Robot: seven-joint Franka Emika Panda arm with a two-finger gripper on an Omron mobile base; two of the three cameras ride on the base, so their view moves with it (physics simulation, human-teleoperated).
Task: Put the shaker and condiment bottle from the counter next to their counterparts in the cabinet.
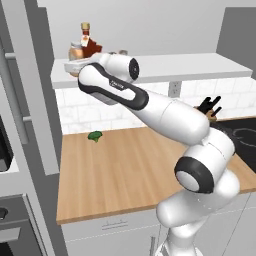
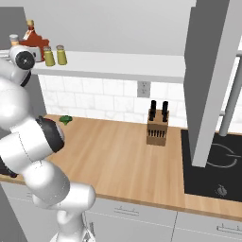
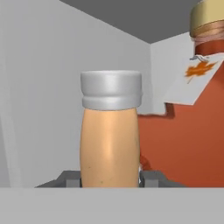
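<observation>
The condiment bottle (image 3: 110,131) is clamped in the gripper (image 3: 110,179). The maple-leaf bottle (image 3: 183,144), just right, could be knocked if swung sideways.

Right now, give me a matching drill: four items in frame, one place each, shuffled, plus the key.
Things:
1. condiment bottle
2. two shakers
3. knife block
4. green vegetable

Places:
A. on the counter, by the tiled wall near the outlet
B. side by side on the cabinet shelf
C. between the fingers of the hand, beside the maple-leaf bottle
D. on the counter at its far left, near the wall

Pairs: 1-C, 2-B, 3-A, 4-D
</observation>
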